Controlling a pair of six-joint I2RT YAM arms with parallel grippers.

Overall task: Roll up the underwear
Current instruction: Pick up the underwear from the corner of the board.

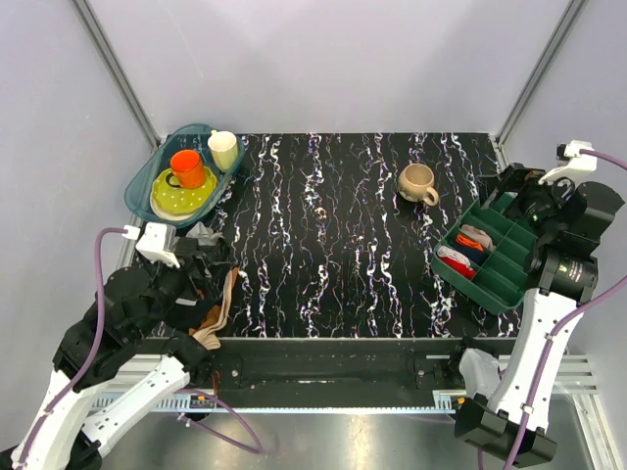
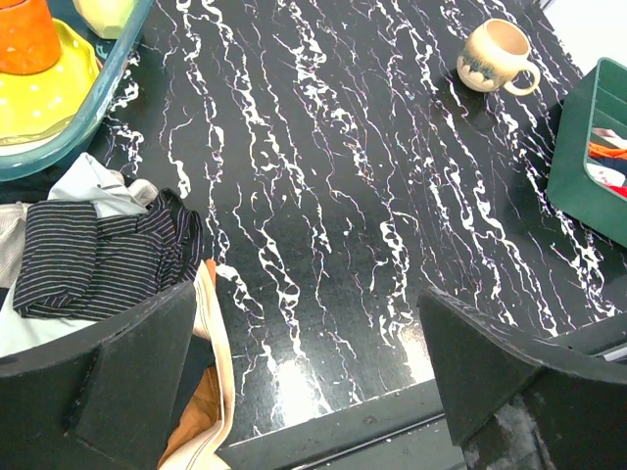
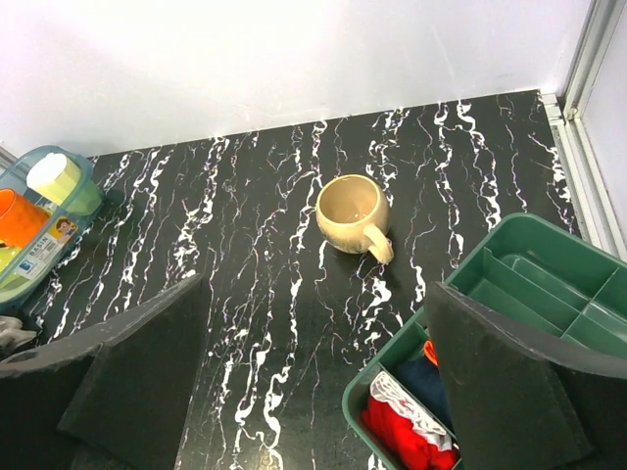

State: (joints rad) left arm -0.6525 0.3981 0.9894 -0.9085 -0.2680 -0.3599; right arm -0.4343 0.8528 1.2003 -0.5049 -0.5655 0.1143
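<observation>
since the underwear [image 2: 98, 257] sits unrolled on the clothes pile [image 2: 96, 186], left end effector [image 2: 306, 318] hangs nearby wide open, empty, probably to grab; right end effector [image 3: 313, 292] gapes empty too.

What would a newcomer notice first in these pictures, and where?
Most likely the black table with white marble veins, then the bright orange cup on a yellow plate in the blue tray at the far left. The green divided box at the right and the striped underwear on the clothes pile at the near left also stand out.
</observation>
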